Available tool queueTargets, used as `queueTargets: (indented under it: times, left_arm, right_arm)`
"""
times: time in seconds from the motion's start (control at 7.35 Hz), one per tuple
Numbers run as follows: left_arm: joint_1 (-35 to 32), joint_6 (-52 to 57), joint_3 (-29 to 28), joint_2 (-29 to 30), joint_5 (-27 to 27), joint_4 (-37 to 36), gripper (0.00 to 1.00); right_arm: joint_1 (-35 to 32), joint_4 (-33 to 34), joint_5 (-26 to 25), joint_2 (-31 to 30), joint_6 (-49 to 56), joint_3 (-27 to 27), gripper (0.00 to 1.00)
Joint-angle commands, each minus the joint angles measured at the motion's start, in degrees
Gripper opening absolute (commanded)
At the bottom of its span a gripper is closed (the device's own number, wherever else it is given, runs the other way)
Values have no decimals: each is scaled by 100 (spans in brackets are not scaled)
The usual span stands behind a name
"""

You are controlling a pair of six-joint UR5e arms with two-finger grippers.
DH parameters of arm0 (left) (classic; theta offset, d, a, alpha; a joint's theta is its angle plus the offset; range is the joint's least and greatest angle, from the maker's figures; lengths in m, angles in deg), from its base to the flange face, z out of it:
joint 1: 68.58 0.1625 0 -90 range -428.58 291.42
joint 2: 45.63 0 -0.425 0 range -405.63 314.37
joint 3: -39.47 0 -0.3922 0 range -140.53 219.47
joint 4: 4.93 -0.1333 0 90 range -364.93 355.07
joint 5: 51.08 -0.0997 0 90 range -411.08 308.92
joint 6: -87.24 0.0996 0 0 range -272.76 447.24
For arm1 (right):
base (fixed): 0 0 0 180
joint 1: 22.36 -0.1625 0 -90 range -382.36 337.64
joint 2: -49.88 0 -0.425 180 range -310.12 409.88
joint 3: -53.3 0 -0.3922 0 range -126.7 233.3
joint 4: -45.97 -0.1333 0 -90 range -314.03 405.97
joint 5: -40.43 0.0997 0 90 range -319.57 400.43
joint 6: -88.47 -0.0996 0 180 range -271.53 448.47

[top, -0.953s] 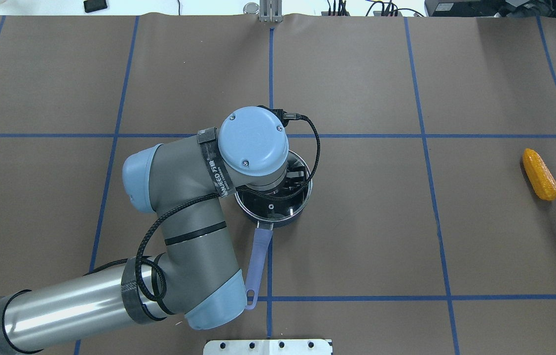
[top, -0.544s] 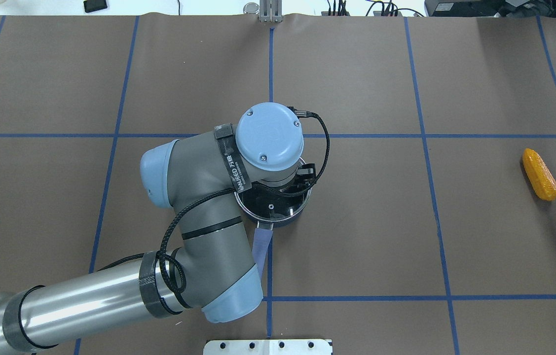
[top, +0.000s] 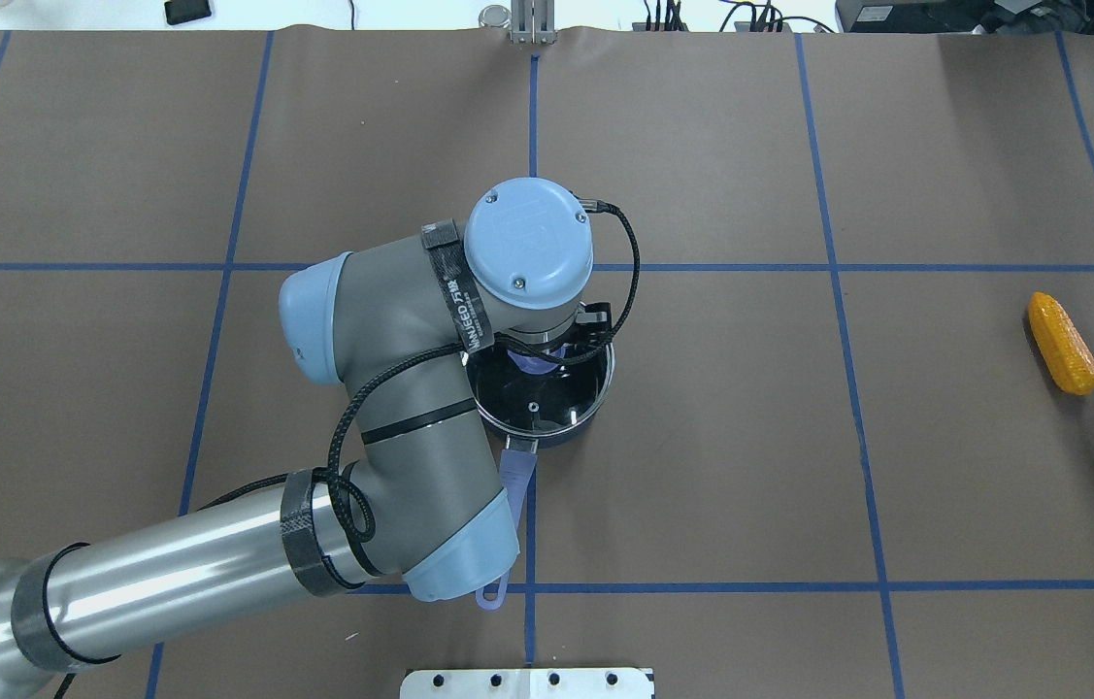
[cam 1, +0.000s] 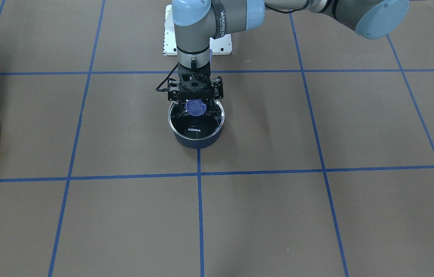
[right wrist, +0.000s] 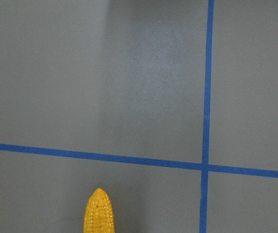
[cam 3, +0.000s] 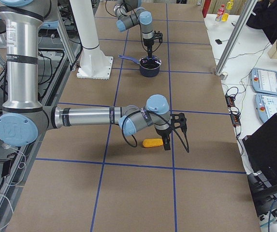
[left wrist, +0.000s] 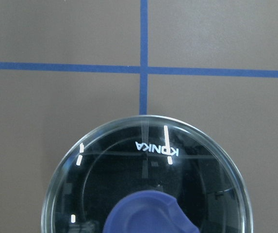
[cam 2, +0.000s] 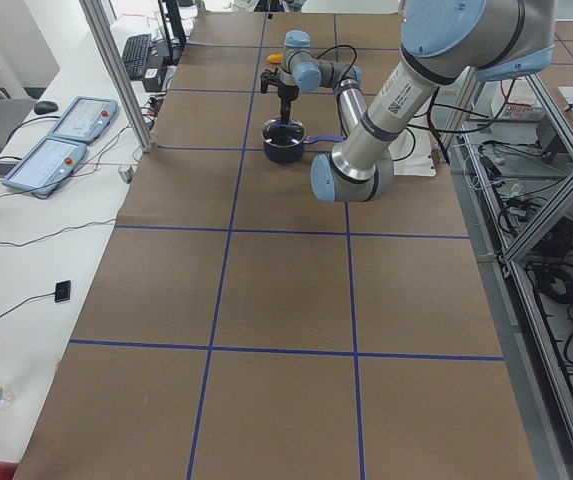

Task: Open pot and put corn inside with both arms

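The pot [cam 1: 197,141] is a dark navy saucepan on the centre line, with its lavender handle [top: 515,473] pointing toward the robot. A glass KONKA lid [cam 1: 198,126] with a blue knob [cam 1: 195,107] covers it. My left gripper [cam 1: 196,103] hangs straight over the knob with its jaws spread to either side, open. In the left wrist view the lid [left wrist: 148,165] and knob [left wrist: 151,218] fill the bottom. The corn [top: 1062,344] lies far to my right. My right gripper [cam 3: 166,141] stands beside the corn [cam 3: 153,143]; I cannot tell its state. The right wrist view shows only the corn's tip [right wrist: 99,213].
Brown mat with a grid of blue tape lines [top: 838,267]. The white base stand [cam 1: 170,42] sits behind the pot. The left forearm [top: 178,573] crosses the near left of the table.
My left wrist has shifted right and a little forward over the pot, and is still moving. The blue knob now peeks out under it. Pot and corn have not moved.
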Motion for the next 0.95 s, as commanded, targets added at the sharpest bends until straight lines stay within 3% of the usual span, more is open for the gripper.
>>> queueTargets:
  times: [0.0,0.82]
  left_arm:
    - [-25,14,-61,-4,0,54,98]
    - [37,-65,-131,-39,0,353,95]
  right_arm:
    - [0,0,-7,0,4,1,100]
    - [9,9,-7,-9,-5,19,100]
